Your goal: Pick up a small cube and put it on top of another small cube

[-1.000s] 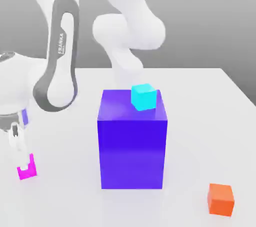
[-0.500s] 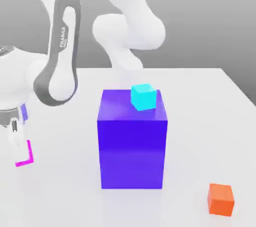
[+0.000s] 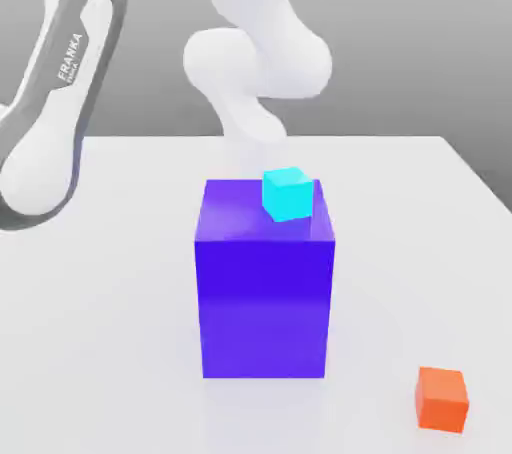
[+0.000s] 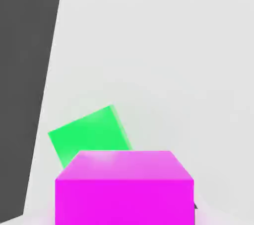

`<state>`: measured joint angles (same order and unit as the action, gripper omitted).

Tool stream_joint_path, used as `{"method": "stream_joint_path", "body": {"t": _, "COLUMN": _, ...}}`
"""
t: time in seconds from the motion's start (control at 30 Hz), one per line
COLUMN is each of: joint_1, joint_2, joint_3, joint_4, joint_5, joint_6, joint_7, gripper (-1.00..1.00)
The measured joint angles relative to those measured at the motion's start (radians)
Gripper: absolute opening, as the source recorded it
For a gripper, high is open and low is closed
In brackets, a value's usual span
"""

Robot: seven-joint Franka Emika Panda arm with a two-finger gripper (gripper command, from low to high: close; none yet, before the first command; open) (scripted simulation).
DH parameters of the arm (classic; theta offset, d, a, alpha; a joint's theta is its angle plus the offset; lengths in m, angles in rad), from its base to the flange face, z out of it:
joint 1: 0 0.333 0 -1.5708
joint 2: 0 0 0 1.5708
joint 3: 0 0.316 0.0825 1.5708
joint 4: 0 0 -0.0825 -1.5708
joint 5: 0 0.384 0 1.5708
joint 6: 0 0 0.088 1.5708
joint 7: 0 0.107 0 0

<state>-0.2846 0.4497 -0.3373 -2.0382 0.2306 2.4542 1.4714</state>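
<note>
Showing plain magenta-pink faces, the small cube looks box-edged.

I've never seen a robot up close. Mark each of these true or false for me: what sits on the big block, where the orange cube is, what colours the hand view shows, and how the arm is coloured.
1. A cyan cube rests on top of the big blue-violet block. True.
2. The small orange cube lies on the block too. False: it lies on the pale table.
3. The hand view shows a magenta cube and a green shape. True.
4. The robot arm is entirely black. False: it is mostly white.
</note>
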Motion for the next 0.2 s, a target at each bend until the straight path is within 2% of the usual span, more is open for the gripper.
{"method": "stream_joint_path", "body": {"t": 0.07, "joint_1": -0.015, "joint_2": 0.065, "joint_3": 0.021, "joint_4": 0.018, "joint_5": 0.031, "joint_6": 0.045, "joint_7": -0.010, "gripper": -1.00}}
{"method": "stream_joint_path", "body": {"t": 0.1, "joint_1": -0.022, "joint_2": 0.096, "joint_3": 0.032, "joint_4": 0.023, "joint_5": 0.045, "joint_6": 0.070, "joint_7": -0.018, "gripper": 1.00}}
{"method": "stream_joint_path", "body": {"t": 0.2, "joint_1": -0.022, "joint_2": 0.096, "joint_3": 0.032, "joint_4": 0.023, "joint_5": 0.045, "joint_6": 0.070, "joint_7": -0.018, "gripper": 1.00}}
